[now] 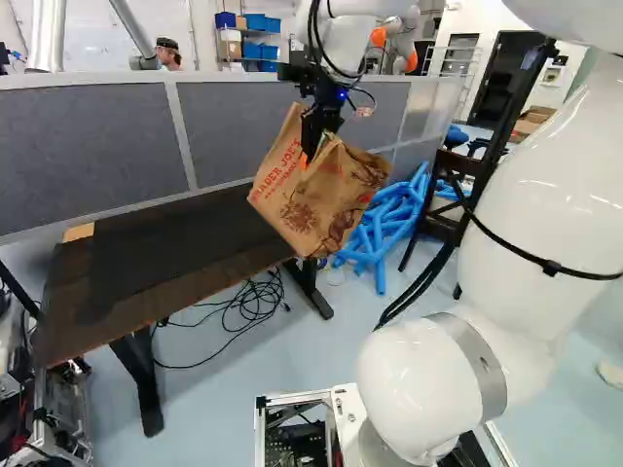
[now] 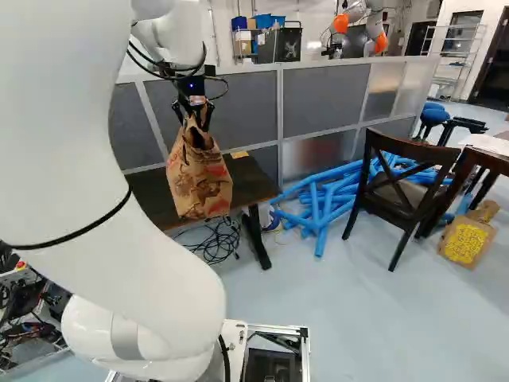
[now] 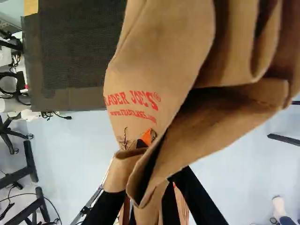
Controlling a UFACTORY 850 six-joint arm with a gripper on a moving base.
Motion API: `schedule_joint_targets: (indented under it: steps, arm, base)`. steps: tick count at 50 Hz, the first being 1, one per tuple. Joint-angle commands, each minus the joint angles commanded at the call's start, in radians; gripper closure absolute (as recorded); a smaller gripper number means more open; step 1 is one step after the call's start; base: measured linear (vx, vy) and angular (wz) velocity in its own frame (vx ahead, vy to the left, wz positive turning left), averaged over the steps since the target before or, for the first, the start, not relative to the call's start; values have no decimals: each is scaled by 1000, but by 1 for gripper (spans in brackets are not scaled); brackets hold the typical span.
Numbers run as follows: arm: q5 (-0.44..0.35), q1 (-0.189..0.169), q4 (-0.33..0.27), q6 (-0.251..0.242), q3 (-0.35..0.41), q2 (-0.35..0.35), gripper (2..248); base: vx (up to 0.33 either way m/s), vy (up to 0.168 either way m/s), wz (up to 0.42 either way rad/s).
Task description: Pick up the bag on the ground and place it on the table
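one white arm (image 1: 526, 229) rises from its joint at the foot of the base views, bends over and reaches ahead, its wrist high near one end of the table (image 1: 102, 336). its one gripper (image 2: 193, 123) points downward, clenched on one brown paper bag (image 1: 316, 199), folds of paper pinched between its two fingers. the paper bag hangs in the air, tilted, across the table's right end as the left base view shows it; whether its bottom lies over the tabletop, she cannot tell.

the table has two legs showing and one black mat (image 1: 175, 243) that nears its far edge; one tan block (image 1: 79, 232) sits at its far left corner in the left base view. under the right end lies one tangle of black cables (image 1: 243, 316).

beyond that end are one wooden chair (image 2: 398, 205), one pile of blue tubes (image 2: 318, 211), too jumbled to count, and one yellow-fronted package (image 2: 467, 243) on the floor. farther off run one grey partition (image 1: 83, 156) and, behind it, another robot (image 2: 374, 28).
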State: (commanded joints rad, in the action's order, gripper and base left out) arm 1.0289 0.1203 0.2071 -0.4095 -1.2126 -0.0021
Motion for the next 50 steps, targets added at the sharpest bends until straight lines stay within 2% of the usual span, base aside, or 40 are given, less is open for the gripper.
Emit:
schedule_joint_targets:
  steps: [24,25,50]
  arm:
    - [0,0,0,0,0,0,223]
    - [0,-3,0,0,-26,-26,223]
    - [0,-14,0,0,-157,-147,223]
  base:
    - [-1,0,-1]
    - [0,0,0]
    - [-3,0,0]
